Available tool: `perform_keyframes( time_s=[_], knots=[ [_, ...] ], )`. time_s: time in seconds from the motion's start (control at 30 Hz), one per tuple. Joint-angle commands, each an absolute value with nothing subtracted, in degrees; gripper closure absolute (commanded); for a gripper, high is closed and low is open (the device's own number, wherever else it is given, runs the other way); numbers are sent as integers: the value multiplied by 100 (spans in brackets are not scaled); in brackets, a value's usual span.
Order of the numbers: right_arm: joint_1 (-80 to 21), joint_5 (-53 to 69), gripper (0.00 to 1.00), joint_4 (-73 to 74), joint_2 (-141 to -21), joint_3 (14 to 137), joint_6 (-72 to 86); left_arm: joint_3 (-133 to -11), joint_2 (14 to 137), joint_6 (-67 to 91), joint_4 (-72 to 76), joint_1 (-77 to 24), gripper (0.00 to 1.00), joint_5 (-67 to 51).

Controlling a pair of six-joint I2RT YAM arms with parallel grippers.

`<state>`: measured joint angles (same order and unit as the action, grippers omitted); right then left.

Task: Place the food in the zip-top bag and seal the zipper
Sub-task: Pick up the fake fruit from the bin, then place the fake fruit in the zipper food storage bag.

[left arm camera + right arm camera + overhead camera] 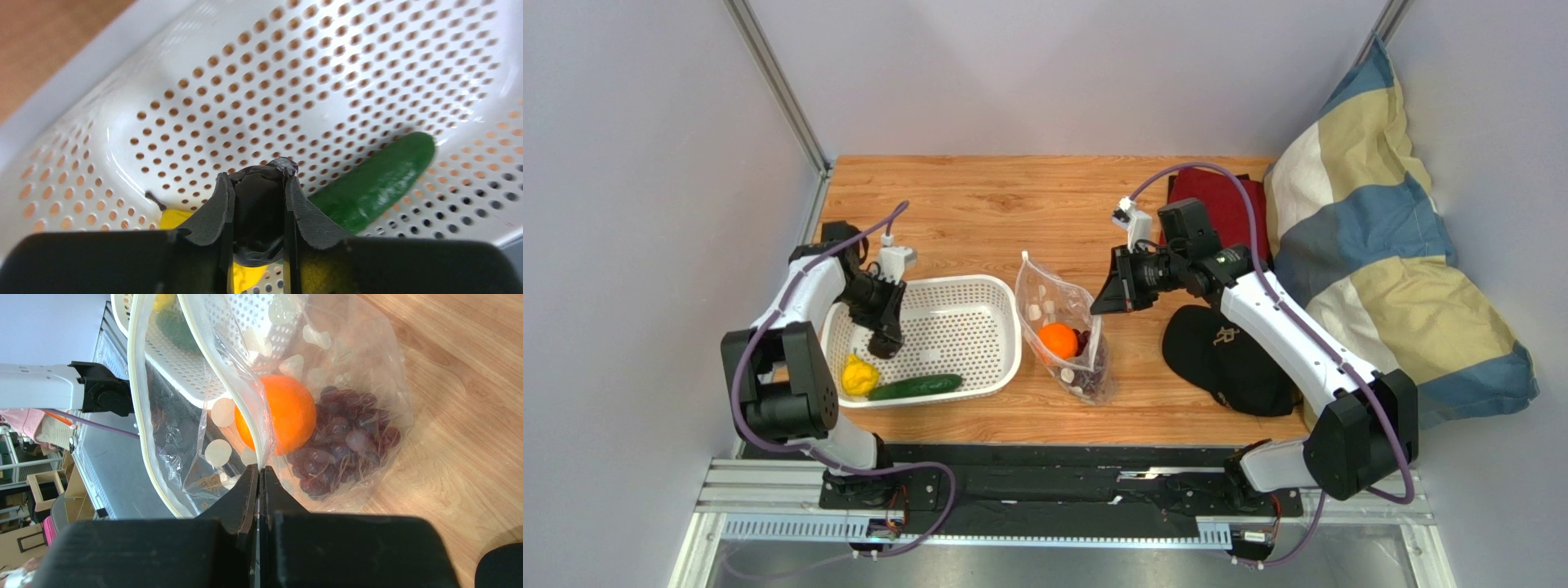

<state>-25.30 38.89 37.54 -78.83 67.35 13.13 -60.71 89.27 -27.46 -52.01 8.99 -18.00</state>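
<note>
While the left arm is bent down into the white basket [940,321], the left fingers [216,211] are seen clamped on the dark purple fruit [261,205], which is gripped between the two pads over the perforated floor. Whether the fruit is touching that floor cannot be told. The yellow pepper [858,375] is lodged in the near left corner of the basket. The cucumber [916,387] is laid along the near wall just beside it. Both are partly hidden behind the fingers in the left wrist view.

The zip-top bag [1038,300] is set on the table [1014,208] just right of the basket, with its mouth at the far end and held wide open. The orange [1058,339] and the grape bunch [1090,374] are contained in it, the orange touching the grapes toward the near end.

The right fingers [242,496] are closed together on the zipper [258,450], the pale strip being pinched at one edge of the mouth. The opposite edge is left hanging free in a wide loop.

A black cap [1228,355] is placed right of the bag, beneath the right arm. A dark red cloth [1210,196] is spread at the far side of the table, and a striped pillow [1382,245] is propped at the right edge.
</note>
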Motion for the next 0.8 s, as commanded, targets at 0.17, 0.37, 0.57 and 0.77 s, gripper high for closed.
perform_keyframes(
  time_s=[0.17,0.37,0.57,0.77],
  knots=[
    [-2496,3885,100,3656,-8051,7058,1222,-8196,7884,-2032,-6099,-341,83,-3585],
    [-2514,3902,100,3665,-8121,7137,1248,-9605,8050,-968,-5810,-1631,81,-4201],
    [-2505,3973,100,3638,-8174,7215,1292,-9932,8525,-546,-5151,-2811,78,-4131],
    [-2487,3973,100,3709,-8077,7242,1283,-9791,8947,-676,-5150,-3419,42,-3814]
  ],
)
